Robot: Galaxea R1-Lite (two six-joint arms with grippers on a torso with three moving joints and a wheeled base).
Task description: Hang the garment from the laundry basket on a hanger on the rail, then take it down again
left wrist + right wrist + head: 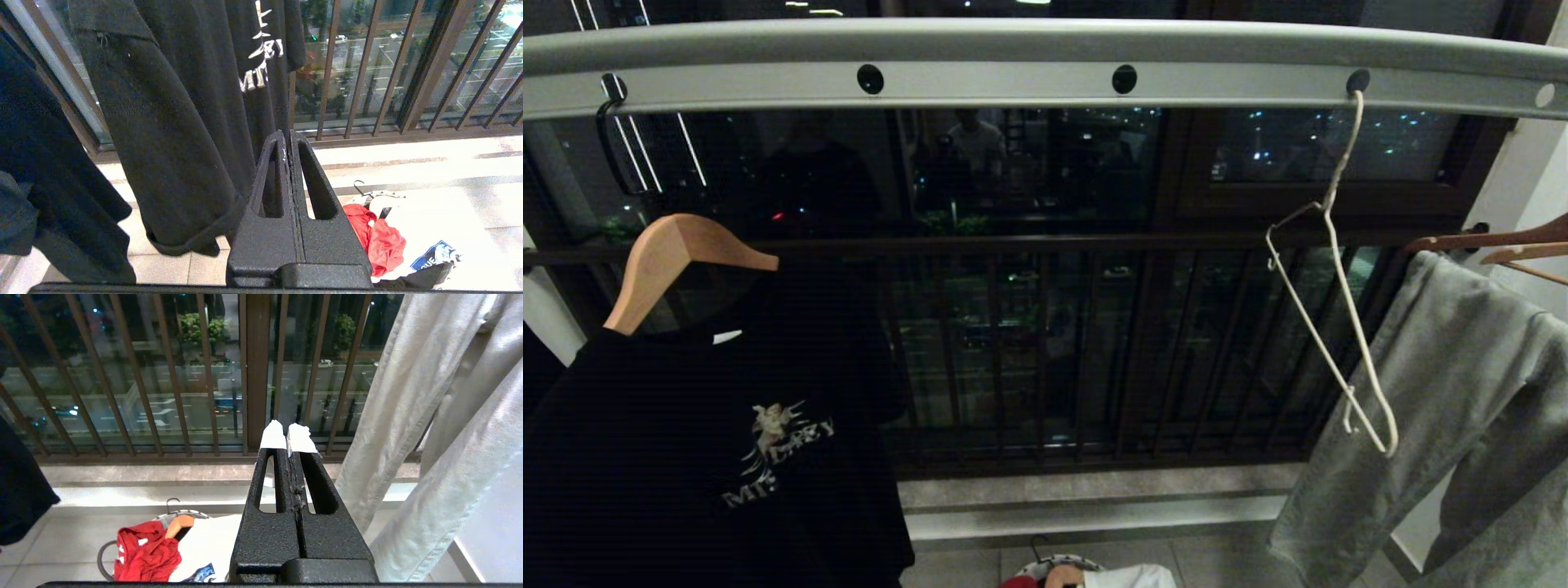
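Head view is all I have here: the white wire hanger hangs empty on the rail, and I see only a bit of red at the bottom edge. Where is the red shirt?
Observer: The red T-shirt lies crumpled in the laundry basket on the floor.
Operator: Is something else in the basket?
Observer: Yes, a wooden hanger and a white garment beside the red one.
Operator: Are the tools open?
Observer: No. The left tool and the right tool are both shut and hold nothing.
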